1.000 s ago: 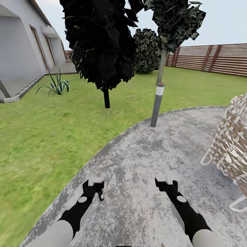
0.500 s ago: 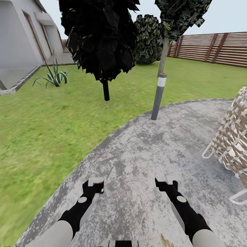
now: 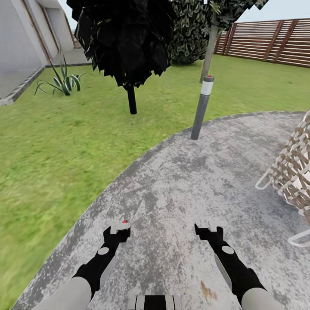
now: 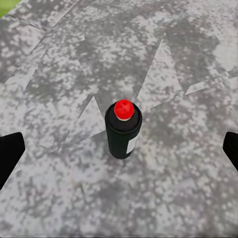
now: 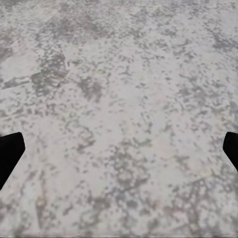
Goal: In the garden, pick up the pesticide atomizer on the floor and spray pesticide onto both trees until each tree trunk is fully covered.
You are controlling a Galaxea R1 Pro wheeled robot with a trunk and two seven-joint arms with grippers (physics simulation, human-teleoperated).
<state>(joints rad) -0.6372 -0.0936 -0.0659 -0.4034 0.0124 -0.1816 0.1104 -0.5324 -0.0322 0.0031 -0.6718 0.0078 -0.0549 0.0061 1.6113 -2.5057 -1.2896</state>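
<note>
The pesticide atomizer (image 4: 122,133), a dark bottle with a red cap, stands upright on the grey speckled paving, not on grass. It sits centred ahead of my left gripper (image 3: 117,229), which is open with its fingertips (image 4: 10,153) wide apart and clear of the bottle. In the head view just the atomizer's red cap (image 3: 125,221) peeks over that gripper. My right gripper (image 3: 209,227) hangs open over bare paving, holding nothing. One tall tree's straight beige trunk (image 3: 209,49) rises far ahead on the lawn (image 3: 64,137). No white mist shows.
A small tree with a black crown (image 3: 125,38) and thin dark trunk (image 3: 131,100) stands ahead. A grey bollard lamp (image 3: 201,110) marks the paving's edge. A wicker chair (image 3: 292,172) is at the right. A round bush (image 3: 189,32), slat fence (image 3: 275,41), spiky plant (image 3: 60,82) and white house (image 3: 21,43) lie beyond.
The whole head picture has shifted upward, so the camera moved. The atomizer, earlier seen just below my left gripper's tip, now shows only its red cap above that tip. Both grippers stay open.
</note>
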